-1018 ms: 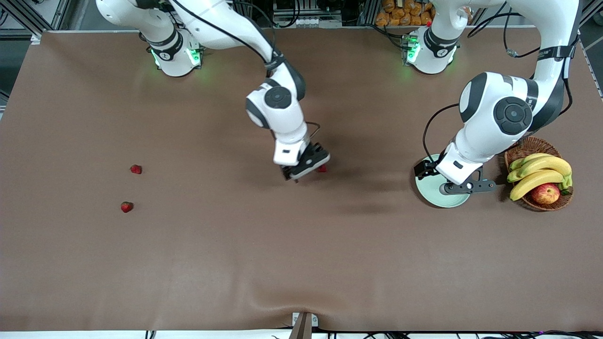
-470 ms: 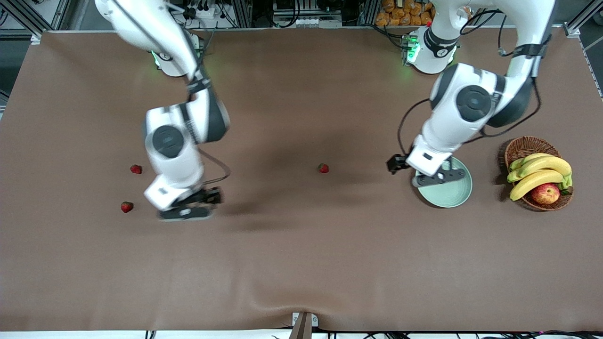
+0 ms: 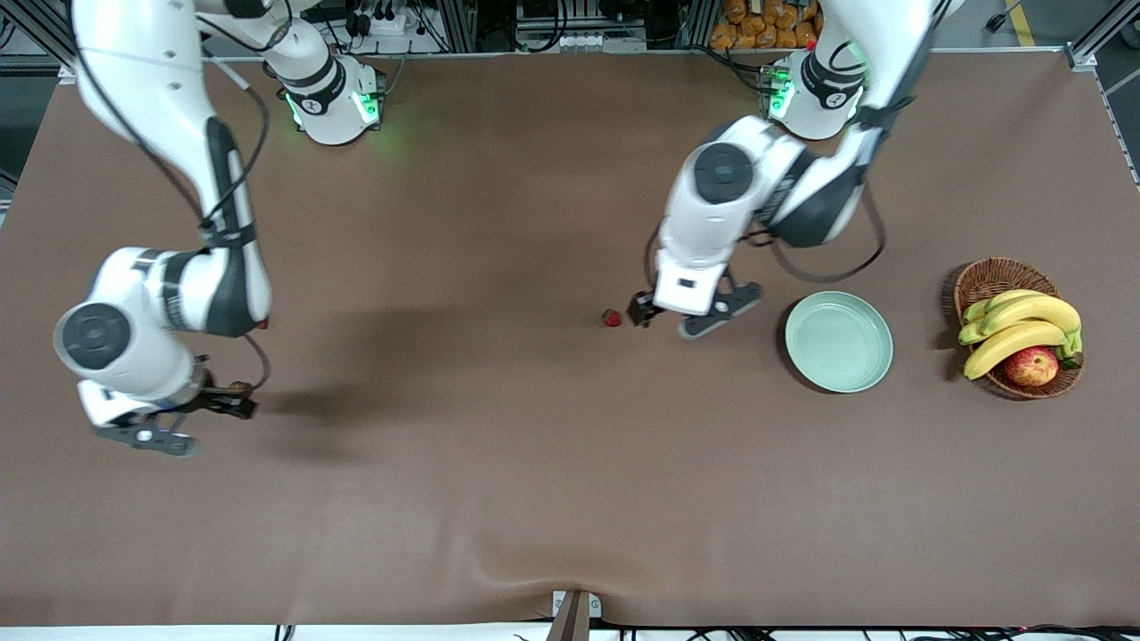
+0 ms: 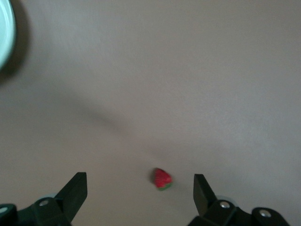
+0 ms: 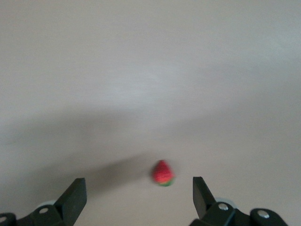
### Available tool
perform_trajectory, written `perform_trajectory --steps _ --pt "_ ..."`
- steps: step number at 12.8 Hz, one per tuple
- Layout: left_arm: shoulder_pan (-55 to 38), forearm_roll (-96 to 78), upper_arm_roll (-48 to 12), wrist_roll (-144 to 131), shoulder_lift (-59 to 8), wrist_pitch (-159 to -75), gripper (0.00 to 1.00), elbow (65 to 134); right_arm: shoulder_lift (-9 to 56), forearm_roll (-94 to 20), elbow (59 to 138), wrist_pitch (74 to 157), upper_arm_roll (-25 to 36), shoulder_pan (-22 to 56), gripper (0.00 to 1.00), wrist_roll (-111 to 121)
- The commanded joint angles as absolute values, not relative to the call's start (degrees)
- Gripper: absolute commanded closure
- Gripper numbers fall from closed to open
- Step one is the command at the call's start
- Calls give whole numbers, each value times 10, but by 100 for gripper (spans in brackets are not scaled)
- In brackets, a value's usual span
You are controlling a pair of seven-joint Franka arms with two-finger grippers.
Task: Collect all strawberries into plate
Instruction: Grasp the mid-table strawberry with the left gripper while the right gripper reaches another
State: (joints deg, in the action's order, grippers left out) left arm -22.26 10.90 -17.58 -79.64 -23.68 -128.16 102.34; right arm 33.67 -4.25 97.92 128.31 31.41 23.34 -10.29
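One small red strawberry (image 3: 611,318) lies mid-table. My left gripper (image 3: 718,313) hangs open just beside it, toward the plate. In the left wrist view this strawberry (image 4: 162,179) sits on the cloth ahead of the open left gripper (image 4: 139,188), closer to one finger. The pale mint-green plate (image 3: 838,342) stands empty toward the left arm's end of the table, and its rim (image 4: 4,33) shows in that view. My right gripper (image 3: 145,438) is open, well above the table at the right arm's end. Another strawberry (image 5: 162,173) lies ahead of the right gripper (image 5: 138,188). In the front view the right arm hides the strawberries there.
A brown wicker basket (image 3: 984,285) with bananas (image 3: 1020,325) and an apple (image 3: 1031,366) stands next to the plate at the left arm's end. Brown cloth covers the whole table.
The right arm swung away from the mid-table strawberry to the right arm's end of the table. The left arm moved off the plate to beside the mid-table strawberry. Both grippers stayed open.
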Motion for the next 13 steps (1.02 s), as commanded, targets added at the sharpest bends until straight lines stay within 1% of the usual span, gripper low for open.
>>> perform_trajectory --steps 1,4,7,8,11,13 --pt "-254 162 -173 -935 -321 -1279 0 958 356 -50 989 1285 292 190 0 -105" --pt "-273 170 -174 -993 -352 -1282 0 957 359 -63 993 1287 222 111 0 -91" --pt "-277 169 -174 -1061 -374 -1310 0 957 358 -80 1012 1300 159 40 0 -41" --pt "-281 171 -173 -1077 -381 -1317 0 958 358 -90 1021 1309 150 33 0 -40" --pt "-286 171 -172 -1081 -399 -1337 0 958 357 -124 1048 1326 145 40 0 -40" --pt "-287 172 -171 -1092 -410 -1357 5 961 356 -128 1062 1332 133 40 0 -40"
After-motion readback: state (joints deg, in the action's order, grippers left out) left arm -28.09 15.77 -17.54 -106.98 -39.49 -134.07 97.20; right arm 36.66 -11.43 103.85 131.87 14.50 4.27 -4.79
